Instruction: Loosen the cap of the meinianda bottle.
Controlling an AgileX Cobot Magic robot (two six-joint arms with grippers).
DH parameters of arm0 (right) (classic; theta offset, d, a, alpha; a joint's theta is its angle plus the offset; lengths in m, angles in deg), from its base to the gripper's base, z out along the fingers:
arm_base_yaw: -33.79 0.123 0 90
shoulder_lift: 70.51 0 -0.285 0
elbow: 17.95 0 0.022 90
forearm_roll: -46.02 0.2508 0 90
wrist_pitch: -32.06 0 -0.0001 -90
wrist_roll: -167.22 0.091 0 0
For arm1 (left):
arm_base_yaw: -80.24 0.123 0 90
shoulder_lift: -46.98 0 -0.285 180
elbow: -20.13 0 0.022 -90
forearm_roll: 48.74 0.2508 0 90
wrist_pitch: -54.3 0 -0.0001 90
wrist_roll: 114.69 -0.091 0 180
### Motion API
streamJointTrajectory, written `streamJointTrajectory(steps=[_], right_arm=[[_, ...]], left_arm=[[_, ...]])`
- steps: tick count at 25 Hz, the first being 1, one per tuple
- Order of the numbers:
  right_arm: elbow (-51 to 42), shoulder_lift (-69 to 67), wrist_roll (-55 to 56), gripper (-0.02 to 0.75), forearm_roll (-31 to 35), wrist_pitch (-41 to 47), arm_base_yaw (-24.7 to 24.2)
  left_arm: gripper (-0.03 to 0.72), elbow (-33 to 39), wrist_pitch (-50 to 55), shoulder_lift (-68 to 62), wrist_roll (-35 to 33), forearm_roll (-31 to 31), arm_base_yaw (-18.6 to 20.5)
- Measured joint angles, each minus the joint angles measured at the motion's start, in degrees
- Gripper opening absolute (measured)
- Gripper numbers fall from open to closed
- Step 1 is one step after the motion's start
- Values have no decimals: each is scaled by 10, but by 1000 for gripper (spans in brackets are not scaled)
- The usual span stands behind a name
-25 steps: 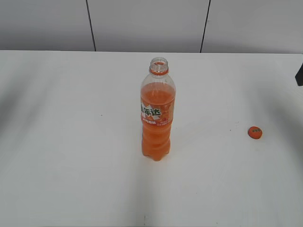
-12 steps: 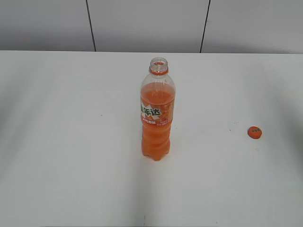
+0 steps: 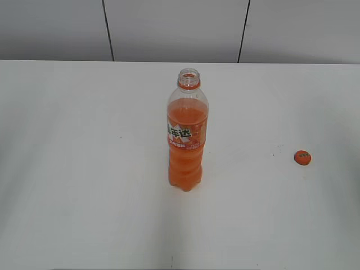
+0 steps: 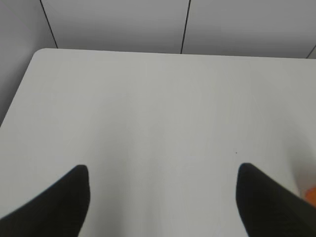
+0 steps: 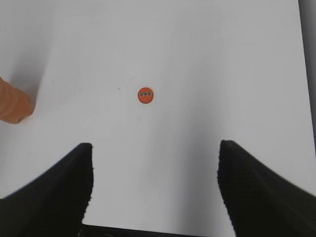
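Note:
The meinianda bottle (image 3: pixel 187 135) stands upright in the middle of the white table (image 3: pixel 84 169), its mouth open with no cap on it. The orange cap (image 3: pixel 302 157) lies flat on the table to the right of the bottle, top side up. It also shows in the right wrist view (image 5: pixel 145 95), ahead of my right gripper (image 5: pixel 155 148), which is open and empty. The bottle's base shows at that view's left edge (image 5: pixel 12 104). My left gripper (image 4: pixel 163 173) is open and empty over bare table. Neither gripper shows in the exterior view.
Grey wall panels (image 3: pixel 174 28) run behind the table's far edge. The table's rounded far left corner (image 4: pixel 42 52) shows in the left wrist view, and its right edge (image 5: pixel 302 74) in the right wrist view.
A dark part of the right arm at the exterior view's right edge one second ago has left the view. Bottle and cap have not moved.

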Motion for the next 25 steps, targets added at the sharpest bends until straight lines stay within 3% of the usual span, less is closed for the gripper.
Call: streamJointTrajectory(steps=[16,25], right_arm=[[-189,297,37,589,0,-11,0],[-228,411,72,589,1,-13,0]], left_arm=[[552,176,-17,179,-11,-100,-1],[526,186,-1,325,-51,-96,-1]])
